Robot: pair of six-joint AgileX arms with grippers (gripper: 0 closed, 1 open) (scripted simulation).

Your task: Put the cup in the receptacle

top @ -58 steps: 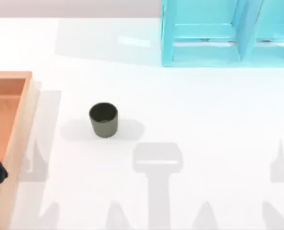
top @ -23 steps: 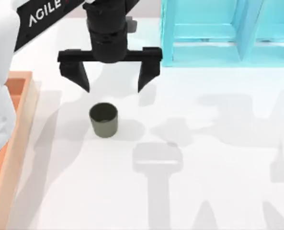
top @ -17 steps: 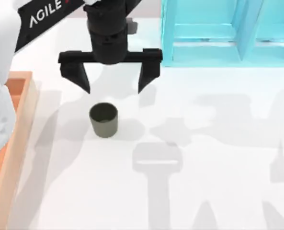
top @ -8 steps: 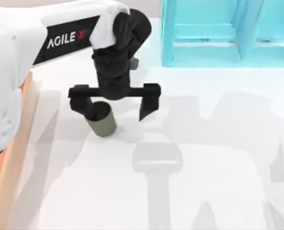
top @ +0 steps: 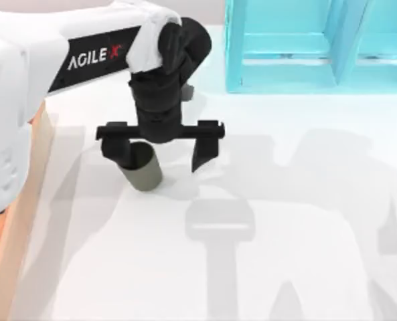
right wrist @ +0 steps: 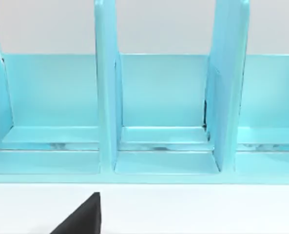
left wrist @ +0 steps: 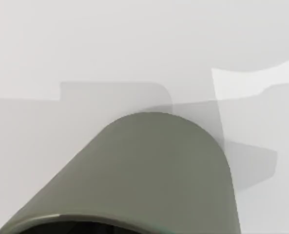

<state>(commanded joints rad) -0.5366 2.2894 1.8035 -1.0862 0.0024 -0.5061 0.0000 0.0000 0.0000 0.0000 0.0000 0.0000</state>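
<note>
Left gripper (top: 161, 151) wide open, holding nothing, low over cup (top: 144, 175) with one finger (top: 120, 151) at its rim, cup upright on table (top: 292, 221) right of tray (top: 25, 194)

Place: a rendered test bench, not a lived-in room.
Surface: a plain white table (top: 305, 200), evenly lit, with flat grey shadows.
Landmark: a light blue shelf rack (top: 319, 47) with upright dividers at the table's far edge.
Beside it: a white AgileX arm (top: 64, 53) to the rack's left.
Farther left of the rack: a wooden tray (top: 24, 194) at the table's left edge.
</note>
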